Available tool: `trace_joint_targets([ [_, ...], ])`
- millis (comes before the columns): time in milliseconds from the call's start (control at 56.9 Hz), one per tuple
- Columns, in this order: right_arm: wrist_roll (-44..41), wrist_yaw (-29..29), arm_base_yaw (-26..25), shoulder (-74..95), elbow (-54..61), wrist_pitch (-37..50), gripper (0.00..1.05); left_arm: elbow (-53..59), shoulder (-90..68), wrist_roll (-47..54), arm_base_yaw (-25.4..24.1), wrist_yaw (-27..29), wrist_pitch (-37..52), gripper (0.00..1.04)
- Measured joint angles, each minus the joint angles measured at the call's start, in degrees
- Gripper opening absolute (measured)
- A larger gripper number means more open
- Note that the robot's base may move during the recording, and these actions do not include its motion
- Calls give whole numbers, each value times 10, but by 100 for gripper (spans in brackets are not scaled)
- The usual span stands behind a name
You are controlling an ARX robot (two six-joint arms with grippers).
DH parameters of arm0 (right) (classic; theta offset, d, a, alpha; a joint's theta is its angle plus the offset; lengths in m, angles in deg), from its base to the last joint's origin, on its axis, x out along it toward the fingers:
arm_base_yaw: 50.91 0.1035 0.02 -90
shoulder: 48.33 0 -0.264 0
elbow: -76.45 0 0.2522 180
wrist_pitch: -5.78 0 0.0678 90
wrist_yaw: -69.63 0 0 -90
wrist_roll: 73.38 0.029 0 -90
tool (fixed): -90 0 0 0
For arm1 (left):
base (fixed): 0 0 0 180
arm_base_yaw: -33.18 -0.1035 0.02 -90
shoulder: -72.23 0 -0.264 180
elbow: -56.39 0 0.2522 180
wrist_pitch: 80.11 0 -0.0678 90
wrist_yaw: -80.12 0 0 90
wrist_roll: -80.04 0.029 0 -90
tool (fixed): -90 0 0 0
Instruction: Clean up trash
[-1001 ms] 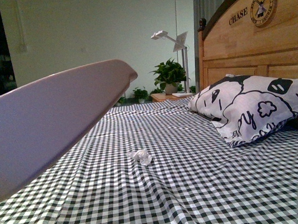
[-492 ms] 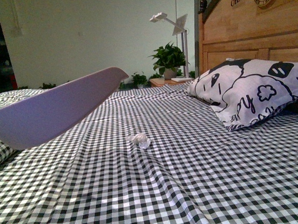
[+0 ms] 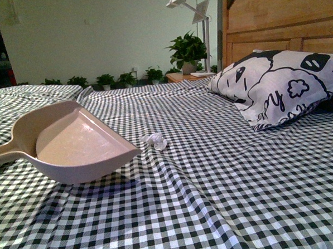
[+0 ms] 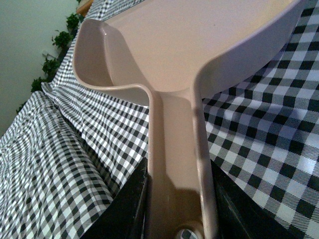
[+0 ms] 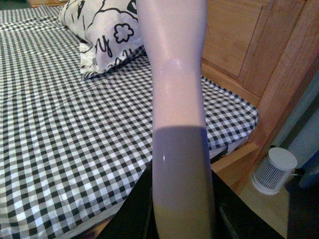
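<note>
The trash (image 3: 155, 140), a small crumpled white wad, lies on the black-and-white checked bedsheet (image 3: 214, 183) near the middle of the bed. The pale pink dustpan (image 3: 78, 143) hovers just above the sheet to the left of the wad, its open lip facing it with a short gap between. My left gripper (image 4: 177, 219) is shut on the dustpan (image 4: 174, 59) handle. My right gripper (image 5: 182, 219) is shut on the brush's pale pink handle (image 5: 177, 99); the bristles are out of view. Neither gripper shows in the front view.
A cartoon-print pillow (image 3: 276, 93) leans on the wooden headboard (image 3: 284, 23) at the right. Behind stand a nightstand with a plant (image 3: 187, 67) and a white lamp (image 3: 191, 14). A small white heater (image 5: 273, 169) sits on the floor past the bed's edge.
The dustpan has come down from high and close to the camera to just over the sheet, its scoop now facing up beside the trash. The camera view tilted slightly downward.
</note>
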Motion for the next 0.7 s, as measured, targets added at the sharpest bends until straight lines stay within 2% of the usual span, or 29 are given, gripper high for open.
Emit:
trace_joint_targets([
  [369, 0, 0, 0, 0, 0, 0, 21, -94, -60, -32, 37, 52, -101, 29],
  [702, 0, 0, 0, 0, 0, 0, 21, -139, -84, -97, 58, 59, -122, 29],
])
